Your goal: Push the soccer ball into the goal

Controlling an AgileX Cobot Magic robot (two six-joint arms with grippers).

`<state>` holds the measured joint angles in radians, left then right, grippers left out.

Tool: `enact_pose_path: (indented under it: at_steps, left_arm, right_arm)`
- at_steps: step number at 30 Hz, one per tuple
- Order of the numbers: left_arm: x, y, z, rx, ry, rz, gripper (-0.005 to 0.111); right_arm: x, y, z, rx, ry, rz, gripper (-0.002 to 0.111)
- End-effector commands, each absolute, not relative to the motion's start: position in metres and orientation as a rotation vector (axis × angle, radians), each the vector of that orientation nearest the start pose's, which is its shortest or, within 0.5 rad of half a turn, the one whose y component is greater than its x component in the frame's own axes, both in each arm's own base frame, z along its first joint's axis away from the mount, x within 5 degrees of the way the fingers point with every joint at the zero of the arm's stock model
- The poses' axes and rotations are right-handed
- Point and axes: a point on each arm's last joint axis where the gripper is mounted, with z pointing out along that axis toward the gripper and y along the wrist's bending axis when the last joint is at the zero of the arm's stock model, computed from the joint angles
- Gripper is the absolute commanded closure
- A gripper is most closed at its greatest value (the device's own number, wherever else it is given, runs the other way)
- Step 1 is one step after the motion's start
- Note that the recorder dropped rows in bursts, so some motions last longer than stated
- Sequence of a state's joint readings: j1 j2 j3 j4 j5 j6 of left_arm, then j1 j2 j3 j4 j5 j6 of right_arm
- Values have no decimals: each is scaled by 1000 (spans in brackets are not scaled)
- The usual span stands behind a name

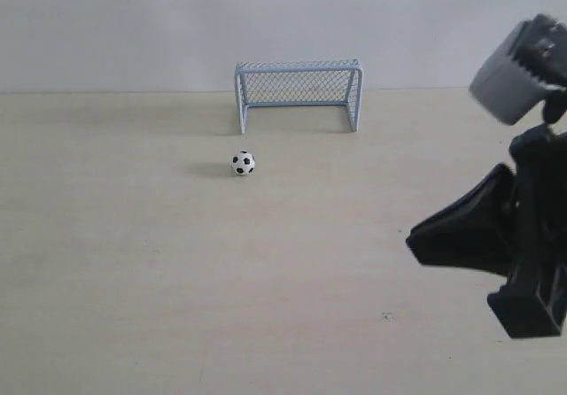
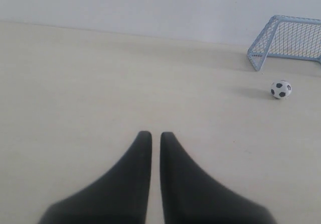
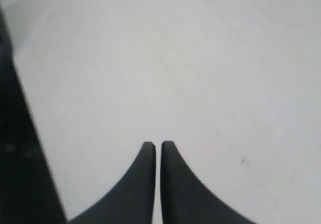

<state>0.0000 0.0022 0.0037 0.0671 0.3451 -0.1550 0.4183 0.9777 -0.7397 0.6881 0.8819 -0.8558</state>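
The soccer ball (image 1: pixel 244 163), small and white with black patches, rests on the pale table a short way in front of the goal's left post. The goal (image 1: pixel 299 93) has a pale blue frame and mesh net and stands at the back against the wall. The left wrist view also shows the ball (image 2: pixel 281 89) and part of the goal (image 2: pixel 286 38), both far from my left gripper (image 2: pixel 156 133), which is shut and empty. My right gripper (image 3: pixel 158 143) is shut over bare table. In the exterior view the right gripper (image 1: pixel 411 241) hovers well right of the ball.
The pale wooden table (image 1: pixel 133 262) stretches wide around the ball, backed by a plain white wall (image 1: pixel 133 23). A small dark speck (image 1: pixel 385 315) marks the tabletop near the right arm. The left arm is out of the exterior view.
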Motion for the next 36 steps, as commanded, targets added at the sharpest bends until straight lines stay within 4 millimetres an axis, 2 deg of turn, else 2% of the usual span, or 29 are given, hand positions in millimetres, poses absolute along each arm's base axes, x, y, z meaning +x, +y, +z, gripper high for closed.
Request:
enact_pose_path:
  at_steps: [1,4,7,13,18,24,36]
  left_arm:
    - [54,2,183,-113,1818,-55,100]
    - [54,2,183,-113,1818,-55,100]
    - [54,2,183,-113,1818,-55,100]
    - [54,2,183,-113,1818,-55,100]
    - [54,2,183,-113,1818,-55,100]
    - [54,2,183,-113,1818,-55,100]
    - [54,2,183,-113,1818,-55,100]
  right_arm:
    - [122,92,310,-793,1990,578,108]
    - [96,75,310,-687,1854,545,108]
    - [73,61,301,-629,1741,516,108]
    - [47,43,272,-541,1591,469,108]
    - [44,30,252,-396,1491,395,108]
    - [52,20,232,-181,1522,326,108]
    - [49,20,230,-167,1516,326,108]
